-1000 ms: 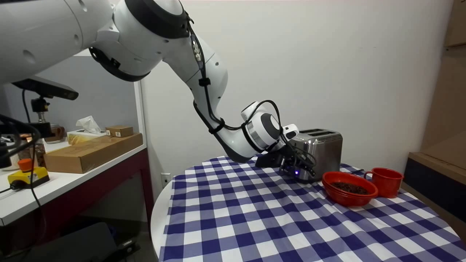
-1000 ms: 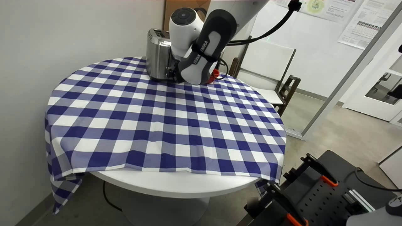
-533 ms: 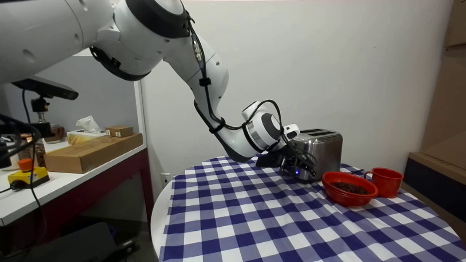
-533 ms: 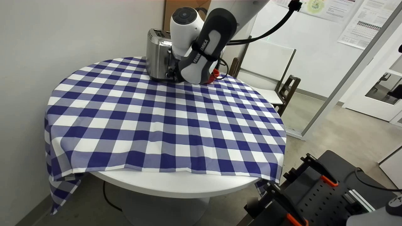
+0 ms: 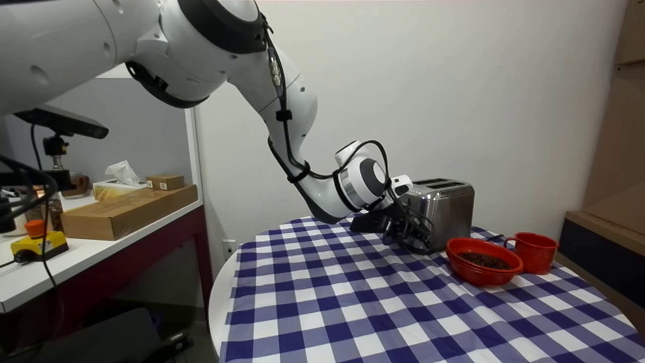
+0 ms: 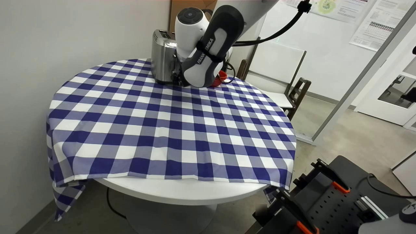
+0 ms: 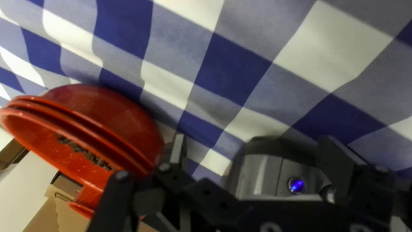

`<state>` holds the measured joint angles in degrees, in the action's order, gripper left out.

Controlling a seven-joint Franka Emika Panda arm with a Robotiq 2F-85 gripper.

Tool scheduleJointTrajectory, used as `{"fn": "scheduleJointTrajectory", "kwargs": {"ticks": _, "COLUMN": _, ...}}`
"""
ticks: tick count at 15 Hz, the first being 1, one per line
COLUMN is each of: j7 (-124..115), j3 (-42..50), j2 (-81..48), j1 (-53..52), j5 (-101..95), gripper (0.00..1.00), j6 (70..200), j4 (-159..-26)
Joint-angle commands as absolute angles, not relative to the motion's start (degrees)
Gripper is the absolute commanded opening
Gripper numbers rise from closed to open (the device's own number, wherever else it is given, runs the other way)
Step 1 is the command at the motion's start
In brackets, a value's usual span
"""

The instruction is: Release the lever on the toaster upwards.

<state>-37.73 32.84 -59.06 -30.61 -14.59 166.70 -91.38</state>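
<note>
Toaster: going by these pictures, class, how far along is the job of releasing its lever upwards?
Looks done: the approach; the wrist view has the gripper at the toaster. In hand: probably lining up; the fingers stand apart, the lit blue button showing between them. Left, probably: the upward release, though the lever can't be made out.

Beyond the near rim of the table (image 6: 182,193), an exterior view peers down over the cloth (image 6: 169,130) to the toaster (image 6: 162,58) at the far end. From a flatter slant, an exterior view faces the white wall (image 5: 453,101); both exterior views share cloth and toaster. The wrist view sits close in, roughly upside down, toaster and bowl (image 7: 119,112) before it.
</note>
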Motion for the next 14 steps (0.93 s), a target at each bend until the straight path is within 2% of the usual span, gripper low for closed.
{"fn": "scheduleJointTrajectory", "kwargs": {"ticks": 1, "j7": -25.52, "j3": 20.64, "j2": -51.93, "j1": -22.38, "j5": -12.22, "gripper": 1.00, "j6": 159.32, "j4": -92.18}}
{"fn": "scheduleJointTrajectory", "kwargs": {"ticks": 8, "j7": -10.39, "j3": 3.77, "j2": -40.12, "j1": -9.87, "j5": -6.28, "gripper": 1.00, "j6": 139.72, "j4": -97.34}}
{"fn": "scheduleJointTrajectory", "kwargs": {"ticks": 14, "j7": -5.87, "j3": -2.94, "j2": -29.16, "j1": -4.84, "j5": 0.43, "gripper": 1.00, "j6": 136.24, "j4": -115.45}}
